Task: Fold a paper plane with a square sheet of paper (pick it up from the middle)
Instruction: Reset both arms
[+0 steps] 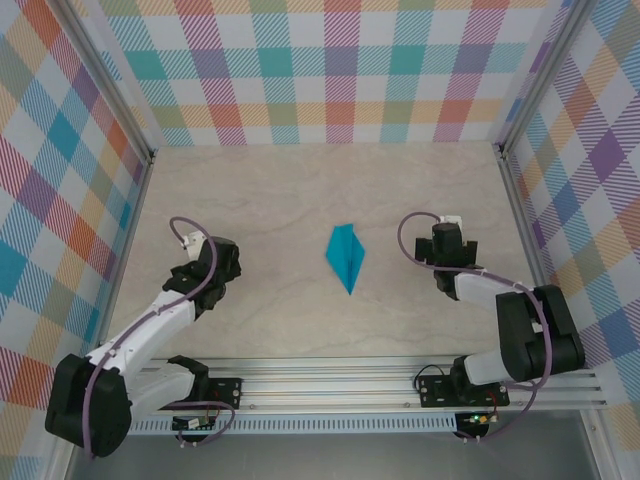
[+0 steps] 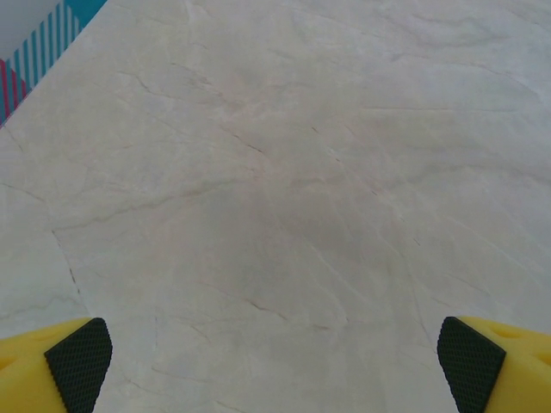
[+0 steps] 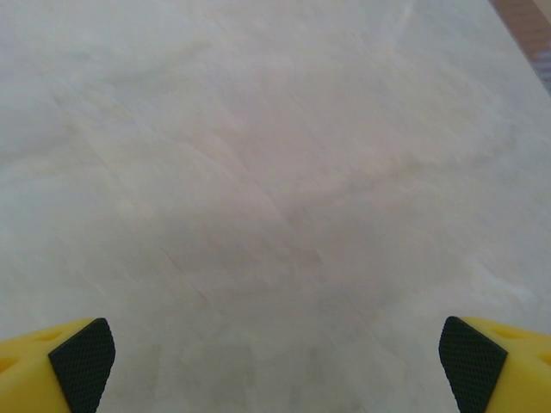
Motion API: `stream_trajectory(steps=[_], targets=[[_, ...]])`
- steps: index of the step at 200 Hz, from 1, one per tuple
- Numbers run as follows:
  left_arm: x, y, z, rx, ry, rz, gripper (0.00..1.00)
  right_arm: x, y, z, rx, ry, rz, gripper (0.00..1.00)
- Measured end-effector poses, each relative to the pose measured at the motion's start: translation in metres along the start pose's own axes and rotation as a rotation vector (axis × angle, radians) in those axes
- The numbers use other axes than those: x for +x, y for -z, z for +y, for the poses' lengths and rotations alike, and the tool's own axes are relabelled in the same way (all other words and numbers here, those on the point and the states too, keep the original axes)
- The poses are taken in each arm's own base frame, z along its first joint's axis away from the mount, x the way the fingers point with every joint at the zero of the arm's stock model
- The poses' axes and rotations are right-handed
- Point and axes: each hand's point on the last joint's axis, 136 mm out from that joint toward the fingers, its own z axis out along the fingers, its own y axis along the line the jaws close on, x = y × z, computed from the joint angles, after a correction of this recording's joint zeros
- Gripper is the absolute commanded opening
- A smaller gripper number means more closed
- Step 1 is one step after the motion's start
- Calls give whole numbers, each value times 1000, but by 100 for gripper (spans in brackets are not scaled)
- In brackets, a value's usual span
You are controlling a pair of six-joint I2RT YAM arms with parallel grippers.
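- Out on the pale marbled table, a teal paper plane; folded into a slim kite shape, centre crease showing, lying flat and on its own.
- Sharp tip aimed back toward the near edge and the arm bases; wider end turned toward the far wall with its pastel check.
- Placed about mid-table, between the two grippers; touching neither, well apart from both.
- Over on the left, the left gripper, roughly level with the plane across the table; let go, jaws spread wide.
- Seen from the left wrist, yellow fingers with black cross-hatched pads pushed right out to the bottom corners; bare tabletop showing between them; a sliver of striped wall at the top left corner.
- On the right, the right gripper, also beside the plane; likewise released, gripping no paper.
- Seen from the right wrist, yellow fingers again at the two bottom corners, black pads facing inward; plain marbled surface between them, a little soft and blurred; a brownish strip at the top right corner.
- Looping over each forearm, a purple cable; left arm white and black, stretched out from the bottom left; right arm folded back tighter on itself.
- Along the near edge, an aluminium rail carrying both bases.
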Motion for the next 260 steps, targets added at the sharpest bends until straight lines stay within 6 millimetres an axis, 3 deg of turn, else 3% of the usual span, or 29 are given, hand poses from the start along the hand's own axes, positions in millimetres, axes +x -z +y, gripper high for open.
stream_trajectory(steps=[28, 50, 74, 147, 193, 260], targets=[[-5, -16, 2, -3, 7, 21, 100, -18, -10, 4, -101, -32, -114, 100], [-17, -18, -2, 22, 6, -37, 100, -11, -8, -3, -136, -63, -175, 100], [-26, -18, -2, 47, 11, -123, 100, 2, -14, 4, -205, -66, -139, 100], [-7, -50, -15, 83, -108, -215, 100, -14, -12, 10, -266, -76, -186, 100], [-17, -63, -36, 147, -132, -259, 100, -14, -12, 11, -272, -75, -186, 100], [-39, -69, -36, 193, -95, -313, 100, -14, -12, 11, -273, -75, -186, 100]])
